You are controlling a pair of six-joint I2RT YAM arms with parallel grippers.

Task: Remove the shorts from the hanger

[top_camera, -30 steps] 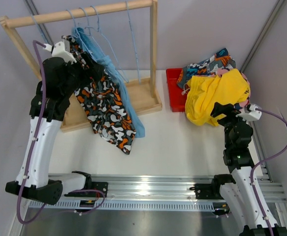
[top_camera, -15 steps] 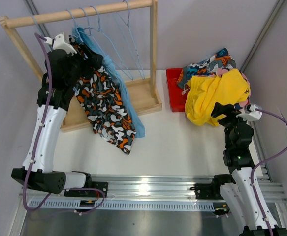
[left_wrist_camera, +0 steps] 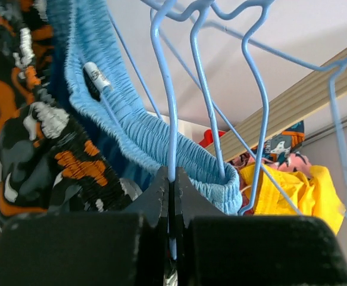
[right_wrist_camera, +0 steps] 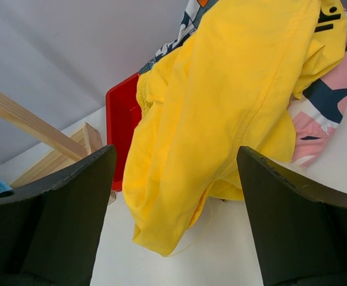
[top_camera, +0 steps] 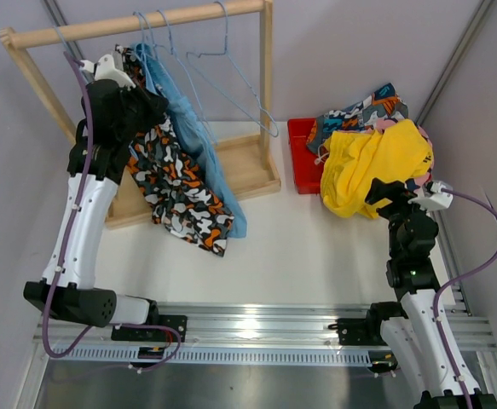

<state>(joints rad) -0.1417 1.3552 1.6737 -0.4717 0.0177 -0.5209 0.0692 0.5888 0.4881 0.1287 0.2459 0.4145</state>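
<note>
Black-orange shorts (top_camera: pixel 176 183) upright, waistband up, hem down

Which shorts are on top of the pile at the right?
The plain yellow shorts; the pink patterned shorts and blue-orange patterned shorts only peek out around them.

Wooden rack (top_camera: pixel 266 72) stood far left on white table (top_camera: pixel 316 247). Red bin (top_camera: pixel 300 155) sat just right of rack's base.

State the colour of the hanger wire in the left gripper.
Light blue: hanger wire in left gripper, clearest in left wrist view.
</note>
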